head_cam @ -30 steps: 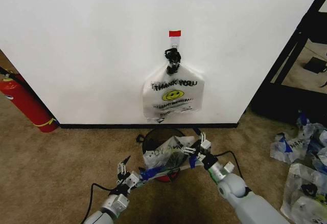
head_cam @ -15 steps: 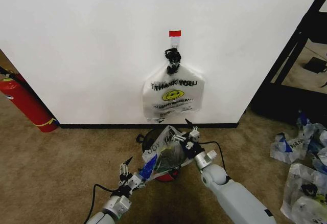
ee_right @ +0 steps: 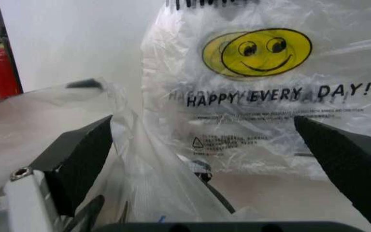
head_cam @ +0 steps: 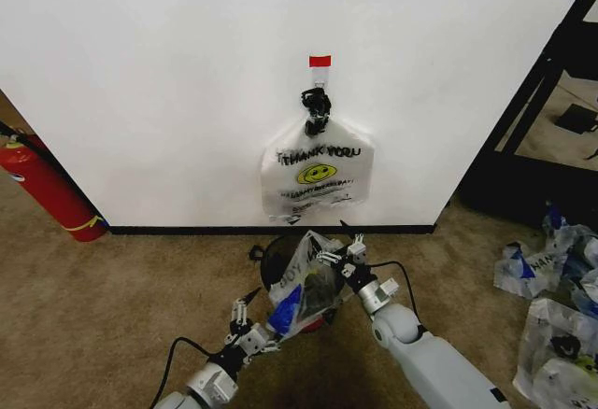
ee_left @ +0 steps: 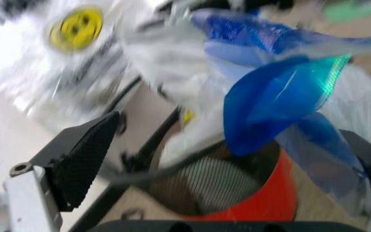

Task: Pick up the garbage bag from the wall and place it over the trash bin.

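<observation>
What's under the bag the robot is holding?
The trash bin: its black mesh rim and red base show below the garbage bag. The bag covers most of its opening, but part of its inside shows.

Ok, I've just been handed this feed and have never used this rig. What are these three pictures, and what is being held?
The wide picture comes from the robot's head, looking down at carpet in front of the wall. The other two come from cameras on its wrists; the black wedges there are its own fingers, spread apart. The left gripper and right gripper carry the garbage bag stretched between them, over the trash bin. A bundle of bags hangs from a hook on the wall. A fire extinguisher stands at the left and a heap of bags lies at the right.
</observation>
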